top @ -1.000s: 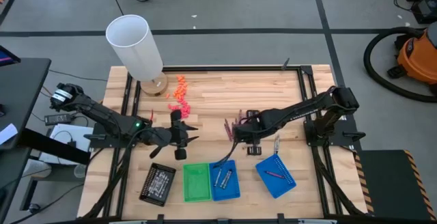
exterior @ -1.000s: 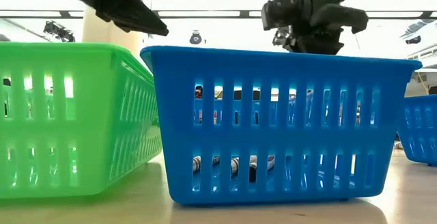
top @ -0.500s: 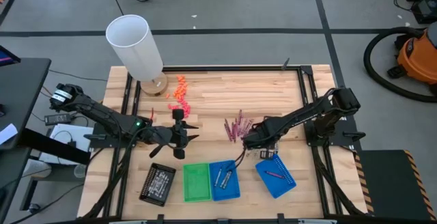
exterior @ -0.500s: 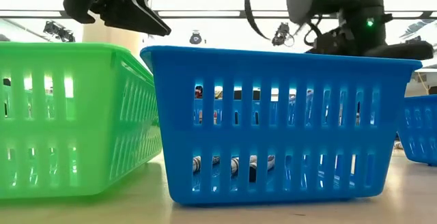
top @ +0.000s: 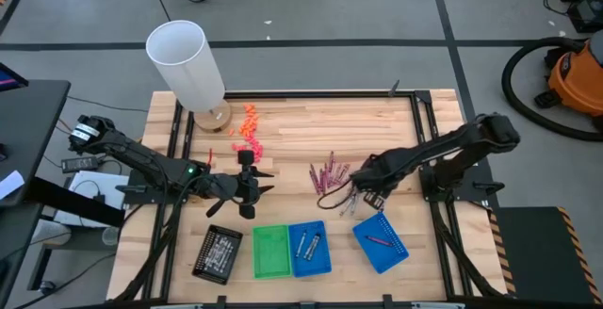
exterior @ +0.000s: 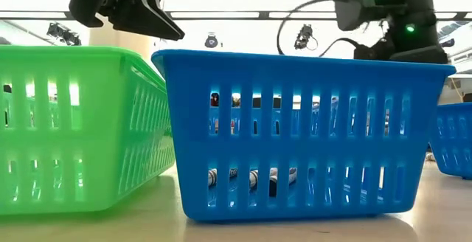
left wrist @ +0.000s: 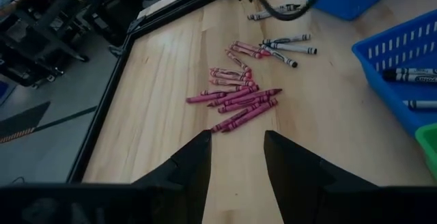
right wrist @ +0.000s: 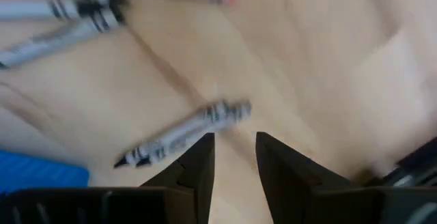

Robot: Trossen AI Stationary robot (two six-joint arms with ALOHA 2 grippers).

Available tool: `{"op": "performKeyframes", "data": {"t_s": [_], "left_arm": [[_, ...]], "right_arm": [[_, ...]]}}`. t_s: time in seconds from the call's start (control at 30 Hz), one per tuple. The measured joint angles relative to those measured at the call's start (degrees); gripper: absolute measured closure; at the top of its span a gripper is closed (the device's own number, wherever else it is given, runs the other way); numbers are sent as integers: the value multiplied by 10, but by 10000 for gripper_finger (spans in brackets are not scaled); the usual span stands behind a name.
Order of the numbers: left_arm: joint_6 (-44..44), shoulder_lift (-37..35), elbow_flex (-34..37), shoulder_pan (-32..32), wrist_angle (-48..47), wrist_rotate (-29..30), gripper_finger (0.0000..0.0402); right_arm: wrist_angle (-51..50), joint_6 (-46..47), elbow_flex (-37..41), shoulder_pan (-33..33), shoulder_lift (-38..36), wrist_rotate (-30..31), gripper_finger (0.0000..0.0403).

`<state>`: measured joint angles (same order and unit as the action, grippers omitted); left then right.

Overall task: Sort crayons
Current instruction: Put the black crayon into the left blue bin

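Magenta-pink crayons point(top: 329, 171) lie loose in a heap on the wooden table's middle, also in the left wrist view point(left wrist: 235, 95). Silver-grey crayons point(left wrist: 287, 44) lie beside them toward the near right. My right gripper point(right wrist: 235, 157) points down, open, just above the wood, next to two silver-grey crayons point(right wrist: 183, 134) that lie flat; in the high view it point(top: 365, 194) hangs over the silver ones. My left gripper point(top: 264, 185) hovers open and empty left of the heap, its fingers point(left wrist: 184, 173) aimed at it. Three silver crayons lie in the middle blue tray point(top: 309, 249), one magenta in the right blue tray point(top: 381, 242).
A black tray point(top: 217, 252) and a green tray point(top: 270, 252) stand left of the blue ones along the near edge. A tall white cylinder point(top: 187, 64) and chunky orange-pink bits point(top: 249, 130) sit at the far left. Bare wood lies between the heap and the trays.
My right gripper has gone toward the table's right edge and down, from beside the magenta heap to the silver crayons, and has rolled about its own axis. My left gripper has rolled in place. The crayons have not moved.
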<state>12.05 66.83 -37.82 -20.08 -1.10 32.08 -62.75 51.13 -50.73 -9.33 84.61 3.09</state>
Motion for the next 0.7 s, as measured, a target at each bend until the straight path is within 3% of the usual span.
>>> {"op": "performKeyframes", "data": {"t_s": [0.13,0.3,0.7], "left_arm": [[24,0,0,0,0,-3,255],[36,6,-1,0,4,-64,255],[4,38,0,-20,-16,-85,255]], "right_arm": [[48,69,64,6,-38,-38,267],[93,132,106,6,-48,-48,229],[142,144,112,5,-6,-41,213]]}}
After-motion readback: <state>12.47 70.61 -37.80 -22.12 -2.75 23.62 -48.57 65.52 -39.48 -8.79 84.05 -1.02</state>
